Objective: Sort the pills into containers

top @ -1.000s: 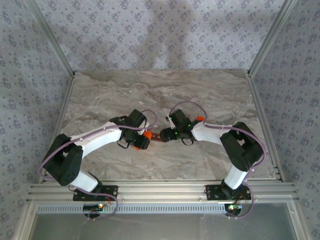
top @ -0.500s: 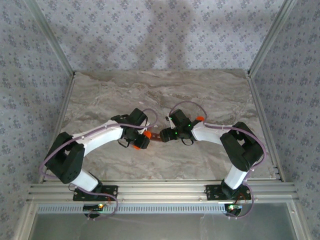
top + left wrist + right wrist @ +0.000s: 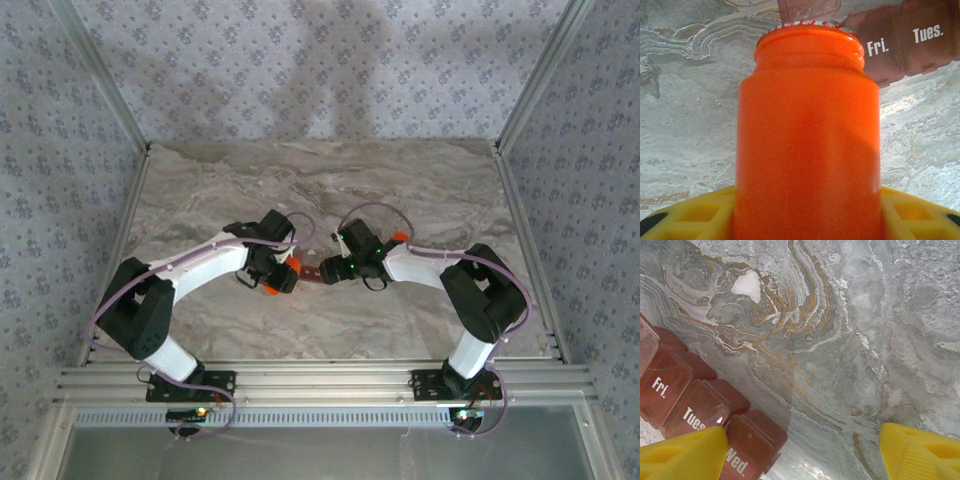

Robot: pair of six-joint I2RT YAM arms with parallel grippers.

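**Watch for a spill and a shifted strip**

Left wrist view: your left fingers (image 3: 695,212) are clenched on the orange bottle (image 3: 807,140), one yellow pad on each side of its body. The bottle's open mouth points away, towards the containers (image 3: 900,45), which lie on the bench (image 3: 685,125) just beyond and to the right of it. The lids marked "Fri." and "Tues." look closed. One clear lid (image 3: 807,7) seems to be raised just past the mouth. If you tip too fast or off line, I judge the pills would hit the closed lids and scatter over the bench. You cannot see inside the bottle from here, so you cannot tell how many would come out.

Right wrist view: your right fingers (image 3: 682,455) are released and spread wide, with bare bench between them. The left pad overlaps the near "Wed." end of the strip, but I cannot tell whether it touches. Nothing is clamping the strip, so a small sideways move could slide it away from the bottle mouth.

Top view: the strip (image 3: 312,270) lies mid-bench between the two wrists, with both arms crowded around it. Too wide a move by either arm could bring them together.
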